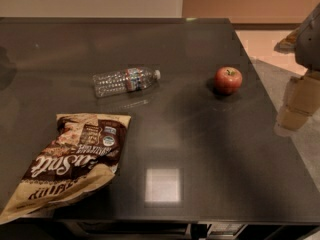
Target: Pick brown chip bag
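The brown chip bag (70, 161) lies flat at the table's front left corner. It is large and crinkled, with a dark brown middle, white script lettering and tan ends. Its near end reaches the table's front edge. My gripper (296, 104) hangs at the far right of the view, just off the table's right edge. It is far from the bag, well to the bag's right and higher in the view. Nothing shows in it.
A clear plastic water bottle (125, 80) lies on its side behind the bag. A red apple (228, 79) stands at the right, near the gripper. The dark table (200, 149) ends at the right and front edges, with floor beyond on the right.
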Available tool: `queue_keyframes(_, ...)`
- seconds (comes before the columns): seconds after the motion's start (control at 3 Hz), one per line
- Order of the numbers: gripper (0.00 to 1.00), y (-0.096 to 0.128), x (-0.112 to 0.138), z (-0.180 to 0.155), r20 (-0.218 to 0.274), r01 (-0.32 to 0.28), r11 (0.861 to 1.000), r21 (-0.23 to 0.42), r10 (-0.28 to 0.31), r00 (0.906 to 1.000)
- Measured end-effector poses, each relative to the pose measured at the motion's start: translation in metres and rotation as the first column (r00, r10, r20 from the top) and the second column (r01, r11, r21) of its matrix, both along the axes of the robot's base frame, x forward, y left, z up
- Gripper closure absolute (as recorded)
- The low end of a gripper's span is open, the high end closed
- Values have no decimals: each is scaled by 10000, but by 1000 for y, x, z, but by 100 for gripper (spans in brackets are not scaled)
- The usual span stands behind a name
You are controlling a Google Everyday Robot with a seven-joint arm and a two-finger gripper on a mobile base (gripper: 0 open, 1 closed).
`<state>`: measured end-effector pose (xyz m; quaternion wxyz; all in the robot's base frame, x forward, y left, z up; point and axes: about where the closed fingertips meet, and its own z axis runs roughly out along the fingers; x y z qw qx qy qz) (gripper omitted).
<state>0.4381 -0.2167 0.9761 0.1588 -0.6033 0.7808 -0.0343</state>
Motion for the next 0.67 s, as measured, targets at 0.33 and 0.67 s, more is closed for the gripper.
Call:
queue_keyframes(0.33, 0, 0, 0, 0, 2, 0, 10000, 0, 0, 10000)
queue_keyframes(0.67, 0, 19, 10, 0, 38, -603, 9981, 143, 602, 9982)
